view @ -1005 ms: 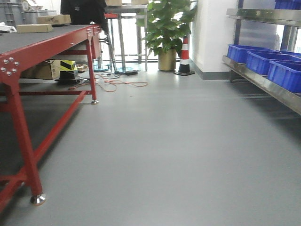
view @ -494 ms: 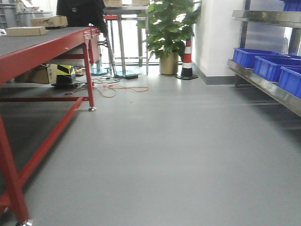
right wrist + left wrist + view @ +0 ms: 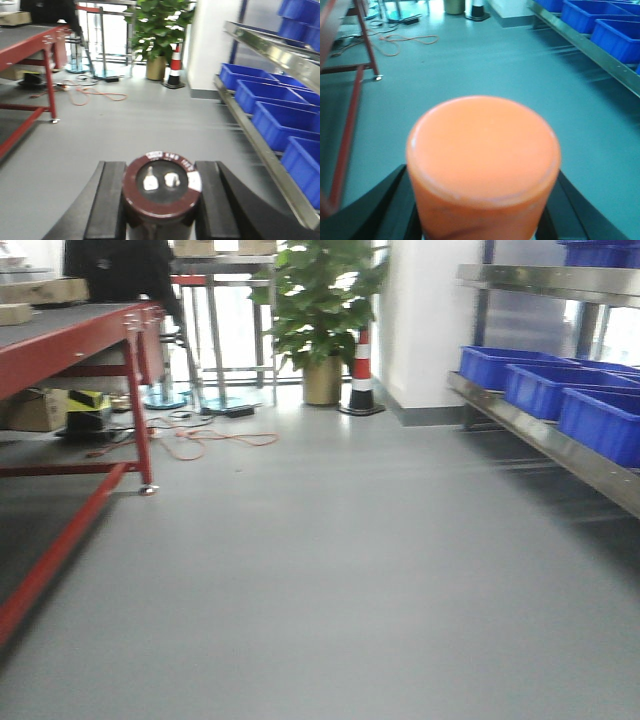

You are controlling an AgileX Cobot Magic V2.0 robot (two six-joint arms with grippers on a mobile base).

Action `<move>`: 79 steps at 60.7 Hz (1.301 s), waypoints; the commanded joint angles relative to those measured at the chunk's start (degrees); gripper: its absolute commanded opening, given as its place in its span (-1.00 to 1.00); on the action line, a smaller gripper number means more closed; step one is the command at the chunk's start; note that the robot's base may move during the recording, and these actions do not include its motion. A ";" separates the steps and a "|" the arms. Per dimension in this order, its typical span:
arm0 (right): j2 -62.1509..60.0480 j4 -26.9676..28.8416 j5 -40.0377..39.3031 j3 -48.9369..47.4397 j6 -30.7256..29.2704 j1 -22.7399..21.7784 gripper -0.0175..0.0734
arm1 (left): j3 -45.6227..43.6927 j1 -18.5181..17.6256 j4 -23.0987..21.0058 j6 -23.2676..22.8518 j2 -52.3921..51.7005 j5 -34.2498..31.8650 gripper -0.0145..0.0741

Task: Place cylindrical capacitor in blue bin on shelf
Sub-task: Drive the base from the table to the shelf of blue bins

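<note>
My right gripper [image 3: 161,192] is shut on the cylindrical capacitor [image 3: 161,186], a dark maroon cylinder with two metal terminals on its top, held upright between the black fingers [image 3: 106,200]. My left gripper [image 3: 482,200] is shut on an orange cylinder [image 3: 482,150] with a flat top. The steel shelf [image 3: 560,445] runs along the right wall with several blue bins [image 3: 540,390] on its lower tier; it also shows in the right wrist view [image 3: 250,145], with blue bins [image 3: 280,125] beside my right gripper. Neither gripper shows in the front view.
A red-framed workbench [image 3: 70,340] stands at the left with cardboard boxes on and under it. Orange cables [image 3: 200,440] lie on the grey floor. A potted plant [image 3: 320,320] and a striped cone [image 3: 361,375] stand at the far wall. A black [image 3: 115,265] chair-like object is behind the bench.
The front view has moved forward and swung left to right: the red bench slid left and partly out of frame, the plant and cone shifted left, and the shelf with blue bins came closer.
</note>
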 commanded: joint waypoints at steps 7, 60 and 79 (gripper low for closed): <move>-0.28 0.00 -1.78 -0.19 -0.06 0.16 -0.77 | -0.19 -0.36 -0.14 0.00 -0.12 -1.06 -0.92; -0.28 0.00 -1.78 -0.19 -0.06 0.16 -0.77 | -0.19 -0.36 -0.14 0.00 -0.12 -1.06 -0.92; -0.28 0.00 -1.78 -0.19 -0.06 0.16 -0.77 | -0.19 -0.36 -0.14 0.00 -0.12 -1.06 -0.92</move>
